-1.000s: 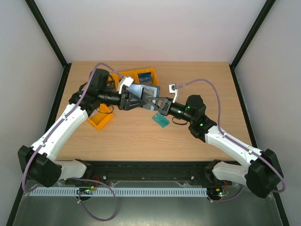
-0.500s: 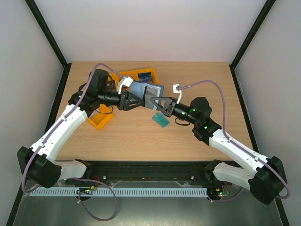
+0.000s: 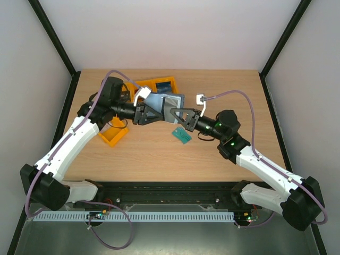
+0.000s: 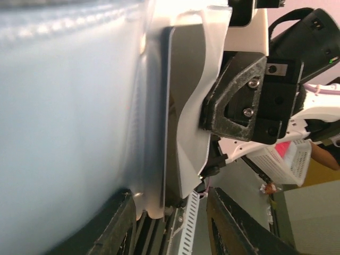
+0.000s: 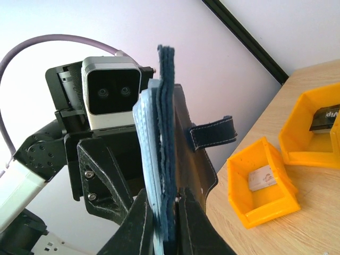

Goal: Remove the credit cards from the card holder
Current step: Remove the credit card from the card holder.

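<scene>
The dark navy card holder [image 3: 169, 106] hangs open in the air between both grippers, above the table's back middle. My right gripper [image 3: 178, 115] is shut on the edge of its navy cover and blue-grey sleeves [image 5: 164, 133]. Its jaws pinch them [image 5: 162, 212], and the clasp tab [image 5: 212, 133] sticks out to the right. My left gripper [image 3: 153, 113] is at the holder's other side. In the left wrist view its jaws [image 4: 167, 212] stand apart around the lower edge of the pale sleeves [image 4: 69, 106]. A grey card-like sheet [image 4: 183, 95] shows edge-on in one sleeve.
A teal-green card [image 3: 181, 135] lies on the table below the right gripper. One orange bin [image 3: 159, 85] stands behind the holder, another [image 3: 112, 134] under the left arm. In the right wrist view one bin [image 5: 249, 204] holds a pale card and another [image 5: 305, 133] a dark one.
The right arm has moved slightly to the right with its side of the holder. The left arm has stayed nearly still.
</scene>
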`<state>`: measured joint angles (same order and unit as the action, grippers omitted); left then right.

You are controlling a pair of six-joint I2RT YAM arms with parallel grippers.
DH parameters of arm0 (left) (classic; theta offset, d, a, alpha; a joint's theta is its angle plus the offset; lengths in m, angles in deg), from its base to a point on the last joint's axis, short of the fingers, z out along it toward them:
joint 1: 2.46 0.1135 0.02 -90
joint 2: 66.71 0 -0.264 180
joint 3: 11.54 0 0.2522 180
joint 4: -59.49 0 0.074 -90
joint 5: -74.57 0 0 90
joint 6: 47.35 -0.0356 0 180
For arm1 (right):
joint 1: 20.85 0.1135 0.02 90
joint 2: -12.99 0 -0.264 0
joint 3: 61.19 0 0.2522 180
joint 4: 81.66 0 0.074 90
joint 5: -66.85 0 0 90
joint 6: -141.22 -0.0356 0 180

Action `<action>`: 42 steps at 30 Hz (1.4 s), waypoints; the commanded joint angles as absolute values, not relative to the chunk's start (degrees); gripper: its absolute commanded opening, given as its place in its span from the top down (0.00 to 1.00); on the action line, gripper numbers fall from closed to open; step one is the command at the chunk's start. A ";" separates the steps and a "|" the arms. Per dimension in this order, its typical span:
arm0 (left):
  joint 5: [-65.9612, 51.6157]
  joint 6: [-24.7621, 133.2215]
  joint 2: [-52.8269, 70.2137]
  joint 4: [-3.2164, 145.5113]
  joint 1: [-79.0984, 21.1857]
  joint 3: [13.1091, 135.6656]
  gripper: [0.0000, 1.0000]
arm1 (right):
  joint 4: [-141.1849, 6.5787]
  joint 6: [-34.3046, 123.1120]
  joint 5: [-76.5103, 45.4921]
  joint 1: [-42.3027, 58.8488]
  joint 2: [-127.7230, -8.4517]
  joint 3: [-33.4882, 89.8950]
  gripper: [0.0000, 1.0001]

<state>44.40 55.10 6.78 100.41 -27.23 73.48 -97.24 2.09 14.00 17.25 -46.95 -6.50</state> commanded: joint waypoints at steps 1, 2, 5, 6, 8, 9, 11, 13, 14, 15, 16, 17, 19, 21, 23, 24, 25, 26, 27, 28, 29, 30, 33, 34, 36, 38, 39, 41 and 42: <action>52.26 55.91 7.73 102.16 -28.12 77.81 0.62 | -103.14 2.63 15.92 17.91 -46.79 -6.04 0.98; 52.40 56.15 7.80 102.40 -28.20 78.52 0.62 | -102.96 2.79 15.95 17.91 -46.77 -5.90 0.98; 50.47 55.73 8.08 103.23 -29.03 80.16 0.62 | -102.33 3.44 15.78 17.91 -46.84 -5.45 0.98; 48.13 54.83 8.29 103.90 -29.78 80.56 0.63 | -102.34 3.50 15.77 17.91 -46.86 -5.28 0.98; 45.53 53.72 8.78 104.92 -30.88 81.33 0.64 | -102.43 3.51 15.69 17.91 -46.92 -5.10 0.98; 45.28 53.92 9.05 104.86 -31.00 81.42 0.65 | -102.36 3.45 15.70 17.91 -46.94 -4.99 0.98; 45.41 54.33 9.34 104.52 -31.02 81.47 0.67 | -102.50 3.26 15.94 17.91 -46.80 -4.98 0.98; 45.63 54.20 9.23 104.42 -31.02 81.49 0.68 | -102.65 3.31 16.17 17.91 -46.46 -5.10 0.98; 45.77 54.24 9.23 104.37 -31.00 81.40 0.69 | -102.74 3.28 16.33 17.91 -46.35 -5.15 0.98; 46.01 54.24 9.22 104.29 -31.02 81.36 0.69 | -102.78 3.36 16.47 17.91 -46.33 -5.23 0.98; 46.27 54.33 9.22 104.19 -31.02 81.20 0.70 | -102.86 3.40 16.49 17.91 -46.38 -5.24 0.98; 46.58 54.45 9.37 103.96 -31.02 81.11 0.71 | -102.88 3.36 16.54 17.91 -46.44 -5.20 0.98; 47.02 54.83 9.55 103.45 -31.02 80.99 0.72 | -103.30 3.28 16.93 17.90 -46.81 -5.07 0.98; 47.46 55.56 9.73 102.71 -31.07 80.93 0.74 | -103.94 2.77 17.18 17.86 -47.43 -4.99 0.98; 48.00 55.72 9.94 102.27 -31.51 80.88 0.73 | -104.27 2.58 16.54 17.91 -47.68 -5.06 0.98; 48.10 55.70 10.08 102.18 -31.92 80.88 0.70 | -104.28 2.42 15.58 17.91 -47.65 -5.07 0.98; 48.31 55.62 10.17 102.09 -32.47 80.89 0.68 | -104.39 2.20 14.47 17.91 -47.87 -5.07 0.98; 48.54 55.58 10.31 101.96 -32.92 80.95 0.68 | -105.11 1.76 13.42 17.91 -48.10 -5.09 0.98; 48.93 55.60 10.48 101.72 -33.31 81.13 0.68 | -106.10 1.04 12.54 17.91 -48.40 -5.07 0.98; 49.14 56.07 10.66 101.23 -33.46 81.27 0.68 | -107.65 -0.16 11.67 17.91 -48.89 -5.12 0.98; 48.85 56.88 10.86 100.42 -33.56 81.42 0.69 | -109.89 -1.68 11.00 17.91 -49.41 -5.58 0.98; 47.89 57.72 11.00 99.81 -33.57 81.59 0.71 | -112.64 -3.38 10.31 17.91 -49.96 -6.09 0.98; 42.78 58.88 11.56 99.21 -33.45 82.17 0.79 | -117.64 -6.80 7.79 18.75 -51.49 -7.19 0.98; 41.70 59.26 11.75 98.97 -33.47 82.25 0.82 | -117.80 -6.69 6.81 19.41 -51.78 -7.25 0.98; 40.95 61.03 11.94 97.82 -33.12 82.40 0.91 | -117.33 -6.14 5.62 20.24 -52.08 -7.46 0.98; 41.05 63.33 11.85 96.25 -31.91 82.51 0.98 | -116.75 -6.17 4.96 20.35 -51.79 -8.33 0.98; 41.34 64.22 11.64 95.46 -31.10 82.40 0.98 | -116.42 -5.98 4.30 20.34 -51.40 -9.00 0.98; 41.84 64.72 11.03 94.77 -29.30 82.02 0.98 | -115.81 -5.45 3.39 20.34 -50.37 -9.92 0.98; 42.03 64.59 10.72 94.58 -28.74 81.63 0.98 | -114.81 -4.83 3.32 20.32 -49.78 -10.02 0.98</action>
